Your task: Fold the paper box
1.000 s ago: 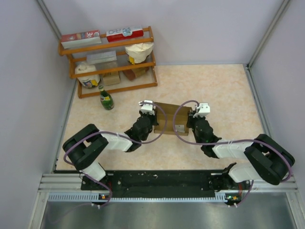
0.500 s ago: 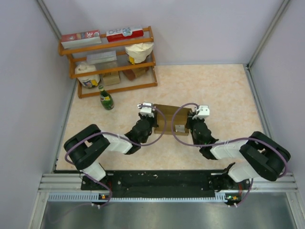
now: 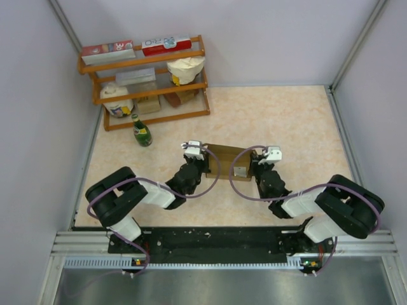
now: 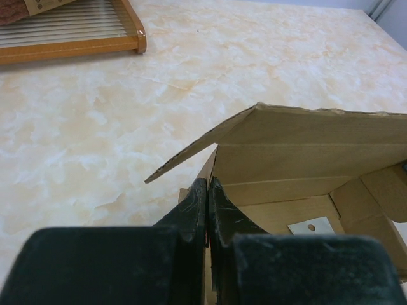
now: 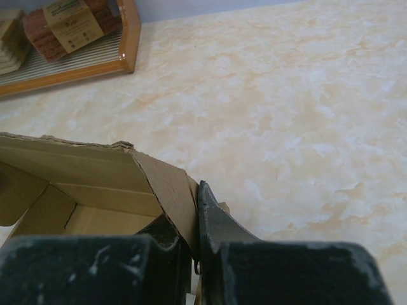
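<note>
The brown paper box (image 3: pixel 227 162) stands partly raised on the table between my two arms. A small white sticker (image 3: pixel 240 171) shows inside it. My left gripper (image 3: pixel 205 166) is shut on the box's left side wall; in the left wrist view its jaws pinch the wall edge (image 4: pixel 208 190), with the back panel (image 4: pixel 305 136) and the sticker (image 4: pixel 310 226) beyond. My right gripper (image 3: pixel 254 168) is shut on the box's right side wall; in the right wrist view a cardboard flap (image 5: pixel 166 190) sits between its jaws.
A wooden shelf (image 3: pixel 149 82) stands at the back left with printed boxes, a cream paper bag (image 3: pixel 186 68) and other packages. A green bottle (image 3: pixel 141 130) stands in front of it. Grey walls enclose the table.
Both grippers have drawn closer to the near edge with the box between them. The box looks narrower and more raised than one second ago.
</note>
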You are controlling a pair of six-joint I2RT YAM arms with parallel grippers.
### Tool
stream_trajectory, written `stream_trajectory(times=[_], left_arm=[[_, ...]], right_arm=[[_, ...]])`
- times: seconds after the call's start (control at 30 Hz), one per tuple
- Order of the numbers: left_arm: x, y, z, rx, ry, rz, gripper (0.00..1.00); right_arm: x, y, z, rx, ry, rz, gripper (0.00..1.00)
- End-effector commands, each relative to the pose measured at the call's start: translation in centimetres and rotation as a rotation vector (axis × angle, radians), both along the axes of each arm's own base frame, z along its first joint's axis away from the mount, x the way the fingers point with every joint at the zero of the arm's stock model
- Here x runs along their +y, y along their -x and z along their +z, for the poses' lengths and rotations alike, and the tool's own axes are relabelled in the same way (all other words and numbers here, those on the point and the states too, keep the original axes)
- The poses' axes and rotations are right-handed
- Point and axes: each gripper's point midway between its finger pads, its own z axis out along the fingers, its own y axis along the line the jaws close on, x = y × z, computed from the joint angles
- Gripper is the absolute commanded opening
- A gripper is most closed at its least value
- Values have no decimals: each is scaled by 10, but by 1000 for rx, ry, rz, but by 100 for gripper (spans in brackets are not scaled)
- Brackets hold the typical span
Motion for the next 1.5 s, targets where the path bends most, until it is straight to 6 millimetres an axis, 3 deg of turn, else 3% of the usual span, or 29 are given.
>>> stream_trajectory(times=[0.0,0.87,1.27,1.47], left_arm=[[-10,24,-31,89,-29,-96,0],[-1,37,-48,162,-37,-92,8],[4,38,-51,194,-46,-64,12],[9,37,-50,202,-59,-35,13]], right_arm=[[24,12,4,-20,-57,118,0],[23,25,-18,5,-75,110,0],[20,30,-24,18,-73,111,8],[22,34,-22,14,-73,130,20]])
